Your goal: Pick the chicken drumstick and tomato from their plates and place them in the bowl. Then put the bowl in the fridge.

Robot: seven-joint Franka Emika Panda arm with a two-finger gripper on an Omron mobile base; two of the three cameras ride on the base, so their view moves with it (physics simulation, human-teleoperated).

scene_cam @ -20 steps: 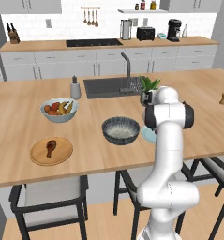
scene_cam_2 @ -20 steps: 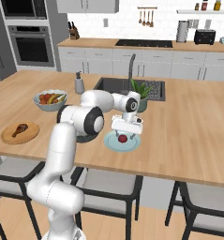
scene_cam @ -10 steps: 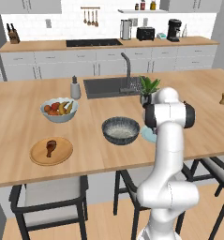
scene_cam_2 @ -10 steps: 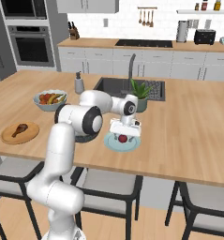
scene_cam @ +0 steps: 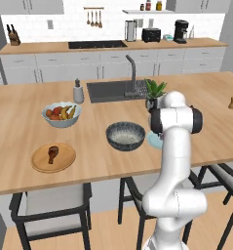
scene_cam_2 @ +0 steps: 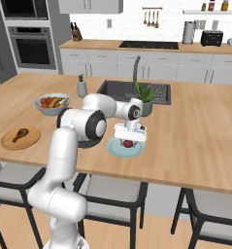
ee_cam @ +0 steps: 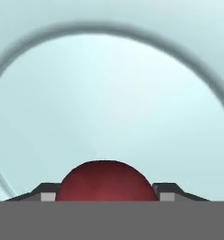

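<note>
- The two-finger gripper [scene_cam_2: 129,142] stood low over the small round light-blue plate [scene_cam_2: 113,150], beside the dark grey-blue bowl [scene_cam: 125,135].
- Its fingertips [ee_cam: 48,193] flanked the small round red tomato [ee_cam: 106,181]; whether they clamped it could not be told.

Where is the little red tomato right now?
The small round red tomato sits on the round light-blue plate on the wooden island, under the robot's pincer, just right of the dark grey-blue bowl in the left base view.
</note>
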